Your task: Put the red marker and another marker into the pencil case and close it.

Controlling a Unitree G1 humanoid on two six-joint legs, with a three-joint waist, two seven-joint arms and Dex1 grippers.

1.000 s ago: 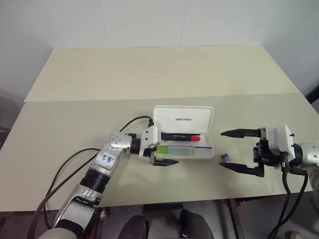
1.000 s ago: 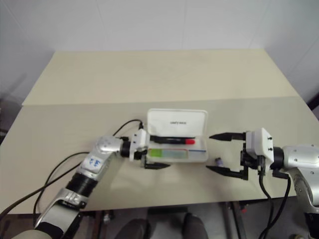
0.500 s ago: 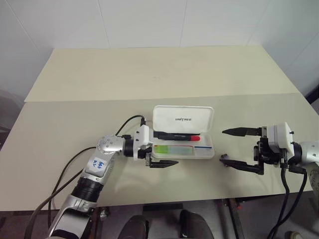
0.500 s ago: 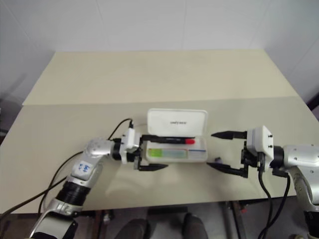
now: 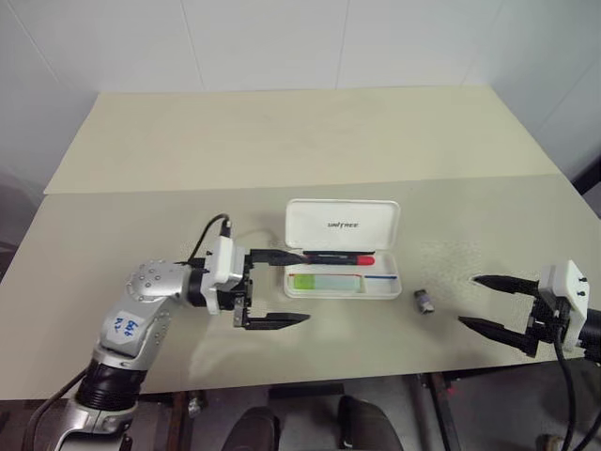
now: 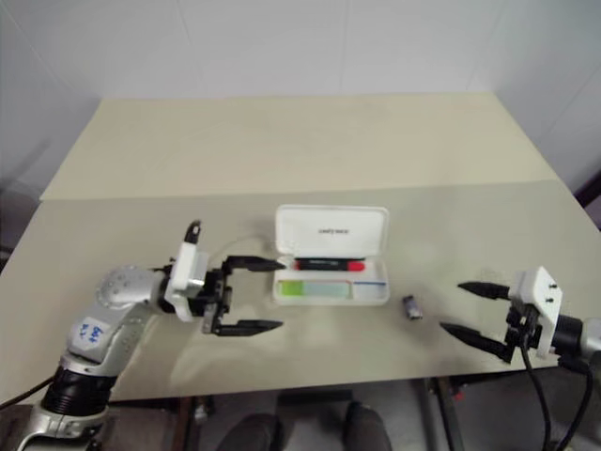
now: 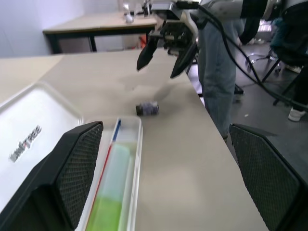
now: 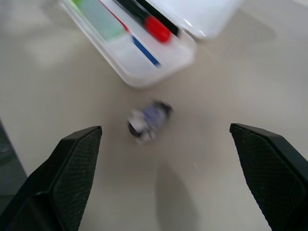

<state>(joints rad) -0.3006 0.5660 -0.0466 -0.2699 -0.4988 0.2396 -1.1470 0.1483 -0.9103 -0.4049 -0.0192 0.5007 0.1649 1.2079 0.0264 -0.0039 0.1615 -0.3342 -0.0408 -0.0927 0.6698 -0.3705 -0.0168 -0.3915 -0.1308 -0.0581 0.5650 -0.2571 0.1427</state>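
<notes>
Markers first: from the head camera, the red marker (image 5: 340,256) lies along the back of the open pencil case (image 5: 342,283), and the green highlighter (image 5: 325,281) lies beside it toward the front, both with their long axes along the case's length. The lid (image 5: 343,225) stands up at the far side, so what is left, by my reading, is to fold it down toward the robot. The left gripper (image 5: 284,287) hangs just off the case's left end, its two fingers wide apart and holding nothing, pointing across toward the case. The right gripper (image 5: 485,303) is well apart from the case on the right, fingers also spread and empty, with a small dark stubby object (image 5: 423,302) on the table (image 5: 282,141) between it and the case. The left arm is the nearer one for the lid.

Seen from the left wrist, the case runs away between the spread fingers (image 7: 79,159), the highlighter in the tray and the lid off to one side; the right gripper shows at the far end beyond the stubby object.

The right wrist view is blurred, but the red end of the marker and the case corner seem to lie ahead, past the stubby object, between its open fingers (image 8: 77,163).
</notes>
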